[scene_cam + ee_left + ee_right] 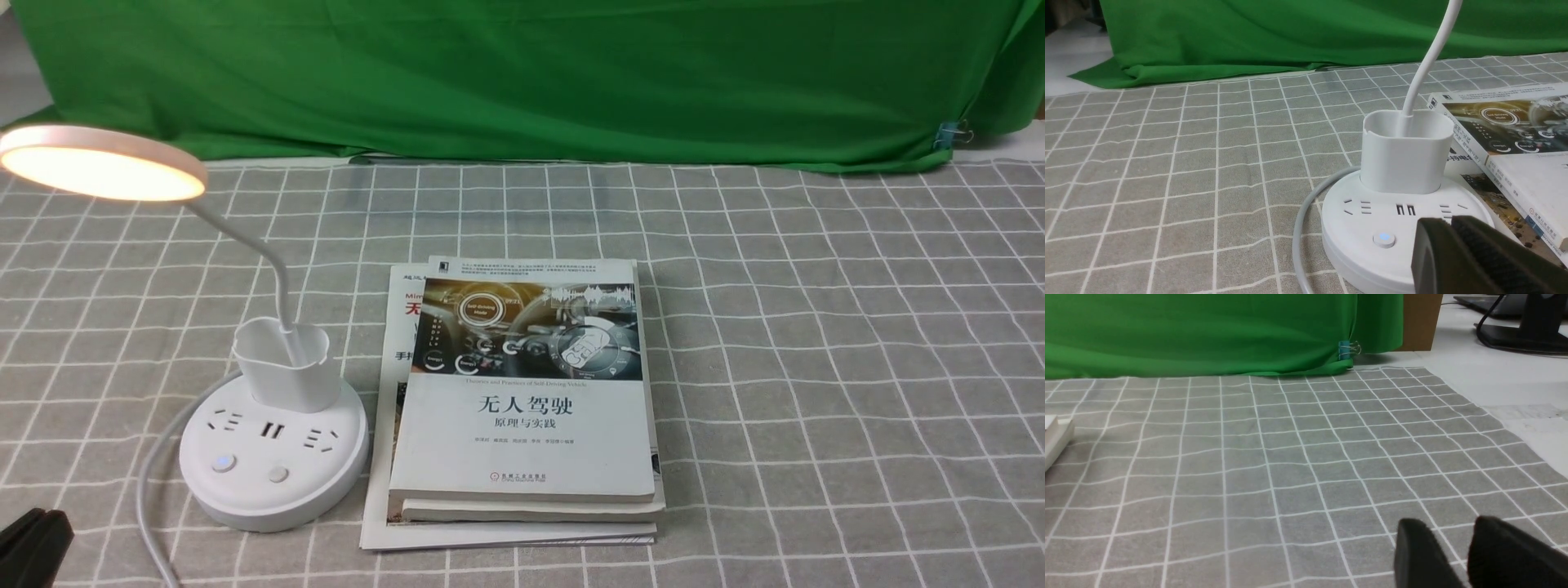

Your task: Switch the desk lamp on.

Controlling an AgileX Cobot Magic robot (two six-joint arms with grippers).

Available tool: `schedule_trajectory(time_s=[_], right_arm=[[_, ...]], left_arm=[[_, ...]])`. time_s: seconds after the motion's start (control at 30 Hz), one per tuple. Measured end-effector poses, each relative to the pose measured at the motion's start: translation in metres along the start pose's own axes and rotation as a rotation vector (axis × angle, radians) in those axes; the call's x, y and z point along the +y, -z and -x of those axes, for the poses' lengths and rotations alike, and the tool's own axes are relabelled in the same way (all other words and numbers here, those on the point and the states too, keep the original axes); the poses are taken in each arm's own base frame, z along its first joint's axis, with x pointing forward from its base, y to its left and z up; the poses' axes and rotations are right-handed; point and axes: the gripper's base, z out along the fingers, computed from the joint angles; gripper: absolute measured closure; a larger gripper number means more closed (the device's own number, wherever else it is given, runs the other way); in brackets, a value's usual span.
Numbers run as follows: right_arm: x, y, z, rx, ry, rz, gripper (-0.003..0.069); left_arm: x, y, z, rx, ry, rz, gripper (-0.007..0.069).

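Observation:
The white desk lamp stands at the left of the checked cloth. Its round head (102, 162) glows warm. Its thin neck (265, 253) runs down into a small cup (286, 363) on the round base (273, 453). The base has sockets and two buttons; the left button (222, 464) shows a blue light, also in the left wrist view (1384, 239). My left gripper (37, 531) is shut and empty, low and in front-left of the base; in the left wrist view (1449, 220) it covers the base's other button. My right gripper (1451, 524) is open over bare cloth, out of the front view.
A stack of books (522, 400) lies just right of the lamp base. The lamp's grey cable (151, 490) curls off the front left. A green cloth (522, 73) hangs at the back, with a binder clip (951, 133) at its right end.

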Motion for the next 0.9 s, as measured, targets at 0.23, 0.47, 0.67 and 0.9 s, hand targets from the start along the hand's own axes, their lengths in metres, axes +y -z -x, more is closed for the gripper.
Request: schedule_trajectory(time_s=[0.23, 0.47, 0.67, 0.9], right_arm=[[0.0, 0.0, 0.0, -0.001, 0.0, 0.0, 0.0414], [0.0, 0.0, 0.0, 0.0, 0.0, 0.0, 0.0414], [0.0, 0.0, 0.0, 0.0, 0.0, 0.0, 0.0414], [0.0, 0.0, 0.0, 0.0, 0.0, 0.0, 0.0414]], left_arm=[[0.0001, 0.0014, 0.0013, -0.024, 0.004, 0.002, 0.0606], [0.0001, 0.0014, 0.0013, -0.024, 0.004, 0.002, 0.0606], [0.0001, 0.0014, 0.0014, -0.025, 0.005, 0.002, 0.0606], [0.0001, 0.0014, 0.0014, -0.025, 0.005, 0.002, 0.0606]])
